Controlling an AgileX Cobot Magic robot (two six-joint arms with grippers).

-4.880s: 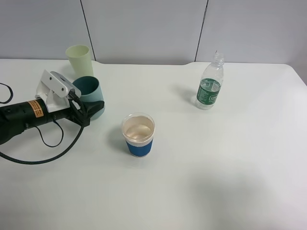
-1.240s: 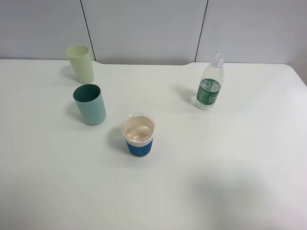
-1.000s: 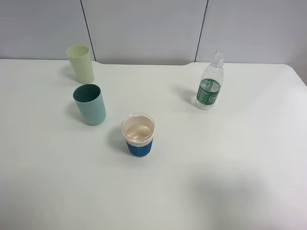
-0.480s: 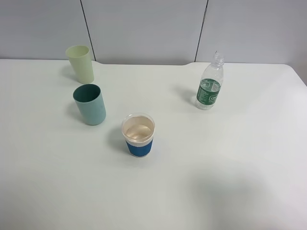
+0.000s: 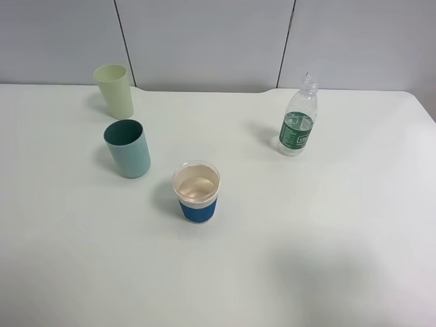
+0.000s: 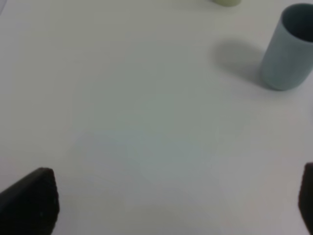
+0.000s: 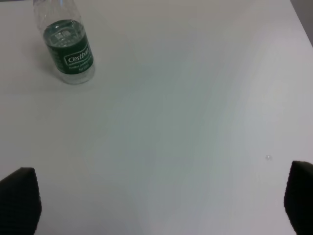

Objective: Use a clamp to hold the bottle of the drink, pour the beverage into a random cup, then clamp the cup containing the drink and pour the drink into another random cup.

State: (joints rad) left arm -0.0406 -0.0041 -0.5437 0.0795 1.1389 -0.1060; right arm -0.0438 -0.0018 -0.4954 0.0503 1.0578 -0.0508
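Both claws, left claw (image 6: 176, 200) and right claw (image 7: 159, 200), gape wide and empty over the white bench (image 5: 327, 225); bottle (image 5: 298, 122) stands upper right.

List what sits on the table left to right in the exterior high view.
Pale yellow-green tumbler → light teal tumbler → blue-banded cup → water bottle. The two tumblers overlap a little in horizontal extent, but the yellow-green one's centre is further left.

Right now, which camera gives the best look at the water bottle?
The right wrist view: the bottle is large there, label readable, top cropped. The exterior high view shows it whole but small. The left wrist view misses it.
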